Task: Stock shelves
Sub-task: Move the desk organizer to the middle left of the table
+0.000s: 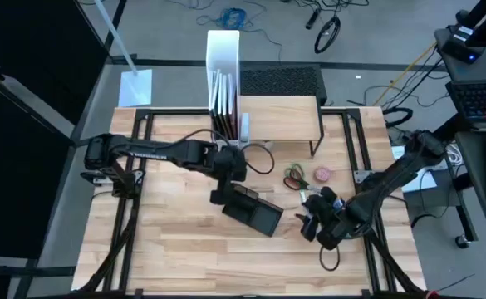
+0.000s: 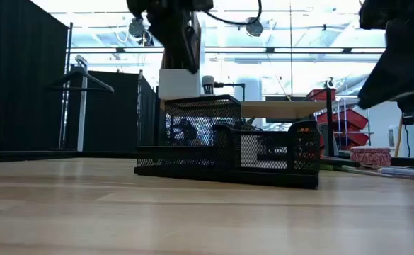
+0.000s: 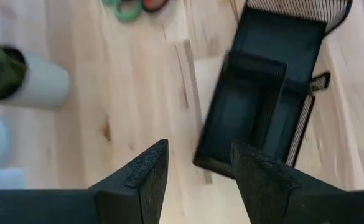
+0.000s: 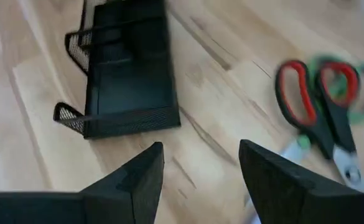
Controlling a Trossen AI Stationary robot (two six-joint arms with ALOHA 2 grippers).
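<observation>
Both hands, left hand (image 1: 228,184) and right hand (image 1: 312,223), are hovering open and empty beside the black mesh organizer tray (image 1: 253,210), the light-wood shelves (image 1: 280,117) awaiting stock.

Both arms are dark, jointed and slender, the left arm (image 1: 155,153) carrying pale lettering along its forearm link and a thin black cable looping near its wrist. Each gripper, left gripper (image 3: 197,171) and right gripper (image 4: 200,165), ends in two matte black, wedge-shaped fingers with textured faces.

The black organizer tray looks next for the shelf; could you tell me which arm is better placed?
Probably left: the left gripper hovers open right above the organizer tray, while the right gripper sits beside the scissors.
</observation>
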